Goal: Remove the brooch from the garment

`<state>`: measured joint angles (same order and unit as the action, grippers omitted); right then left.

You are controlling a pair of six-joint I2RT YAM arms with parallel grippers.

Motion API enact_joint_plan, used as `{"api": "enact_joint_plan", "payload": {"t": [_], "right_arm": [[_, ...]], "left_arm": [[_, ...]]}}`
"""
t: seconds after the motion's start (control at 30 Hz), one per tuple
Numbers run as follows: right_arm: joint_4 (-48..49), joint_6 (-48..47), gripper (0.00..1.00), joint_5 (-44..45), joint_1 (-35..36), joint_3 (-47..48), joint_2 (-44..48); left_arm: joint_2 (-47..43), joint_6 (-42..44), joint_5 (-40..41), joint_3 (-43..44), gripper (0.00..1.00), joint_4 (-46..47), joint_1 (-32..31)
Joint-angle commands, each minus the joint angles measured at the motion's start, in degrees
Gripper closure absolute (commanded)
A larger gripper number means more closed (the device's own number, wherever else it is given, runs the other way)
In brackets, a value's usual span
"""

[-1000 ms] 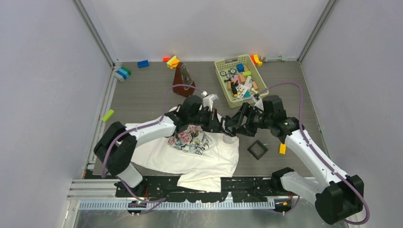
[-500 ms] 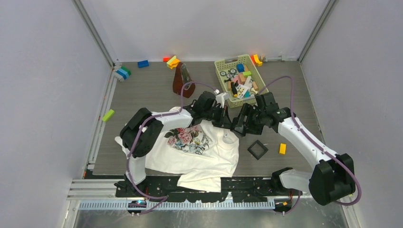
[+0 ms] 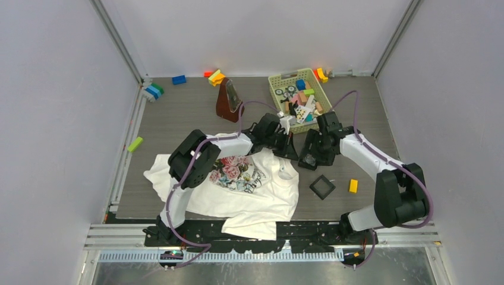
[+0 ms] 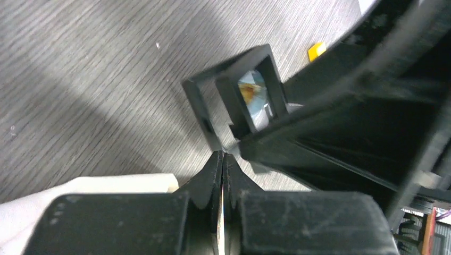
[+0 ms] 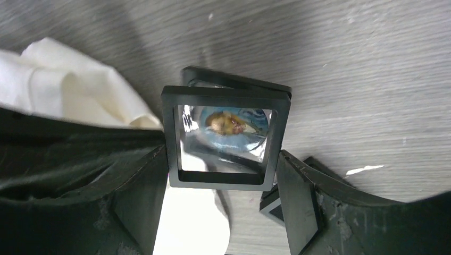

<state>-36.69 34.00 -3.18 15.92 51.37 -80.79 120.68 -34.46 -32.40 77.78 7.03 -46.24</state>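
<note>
The white floral T-shirt, the garment (image 3: pixel 249 196), lies flat at the near middle of the table. My left gripper (image 3: pixel 292 149) is just past the collar, jaws pressed shut. In the left wrist view (image 4: pixel 222 155) the brooch (image 4: pixel 232 150), orange and blue, shows behind clear film just beyond their tips. My right gripper (image 3: pixel 309 159) holds a black square tray (image 5: pixel 220 178) with a clear film, held upright above the table. The tray (image 4: pixel 202 106) stands right in front of the left fingertips. A fold of the shirt (image 5: pixel 80 95) lies beside it.
A second black square tray (image 3: pixel 321 186) and a small orange block (image 3: pixel 353 186) lie right of the shirt. A yellow-green basket (image 3: pixel 274 95) of small parts and a brown wedge-shaped object (image 3: pixel 227 101) stand behind. Coloured blocks lie along the back and left edges.
Both grippers have moved a little to the right and down. The left arm has stretched out and the right gripper has drawn in, both still near the basket.
</note>
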Motion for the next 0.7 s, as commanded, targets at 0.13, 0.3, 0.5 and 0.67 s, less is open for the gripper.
{"api": "enact_joint_plan", "payload": {"t": [0.13,0.3,0.5,0.67], "right_arm": [[1.30,-3.11,0.53,14.45,-2.17,4.88,-6.90],[-0.04,-2.49,0.50,18.82,-2.71,7.65,-10.54],[-2.29,-1.15,0.17,20.45,-2.74,10.73,-14.28],[-4.53,-0.91,0.01,21.39,-2.75,11.26,-10.94]], "left_arm": [[-2.66,5.60,2.37,3.29,1.00,-3.57,-0.72],[-7.82,8.70,5.53,2.17,1.00,-9.03,-0.74],[-16.18,11.15,8.46,-1.42,1.00,-14.13,-0.03],[-26.11,12.17,11.03,-6.15,0.86,-19.74,2.63]]}}
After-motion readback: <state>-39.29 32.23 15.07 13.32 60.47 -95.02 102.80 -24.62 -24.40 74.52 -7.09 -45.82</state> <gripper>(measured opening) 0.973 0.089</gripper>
